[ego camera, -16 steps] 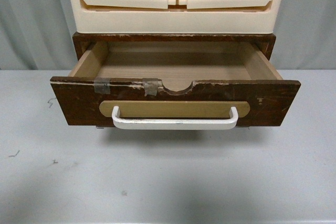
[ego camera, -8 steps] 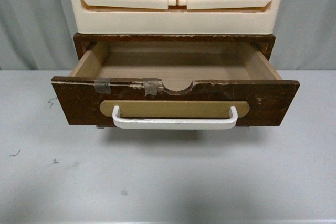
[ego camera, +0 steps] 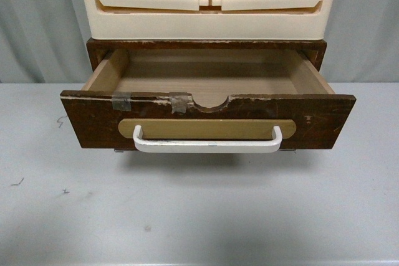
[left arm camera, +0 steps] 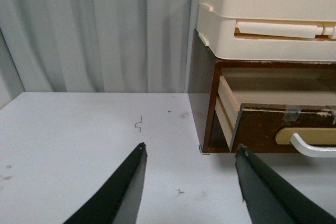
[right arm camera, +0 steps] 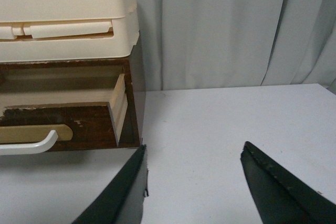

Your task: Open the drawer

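Observation:
The dark brown worn wooden drawer (ego camera: 93, 123) stands pulled out toward me, its pale wood interior (ego camera: 206, 79) showing and empty. Its white bar handle (ego camera: 207, 146) sits on a tan oval plate, under a semicircular notch with tape bits beside it. Neither gripper shows in the front view. My left gripper (left arm camera: 190, 153) is open over the table, off the drawer's left side; the drawer front (left arm camera: 262, 129) and handle (left arm camera: 315, 149) show there. My right gripper (right arm camera: 193, 150) is open over the table, off the drawer's right side; the drawer (right arm camera: 89, 121) shows there too.
Cream plastic drawers (ego camera: 209, 4) are stacked on top of the brown wooden cabinet (ego camera: 206, 45). The grey table (ego camera: 199, 216) stretches in front and to both sides. A grey curtain (left arm camera: 105, 30) hangs behind.

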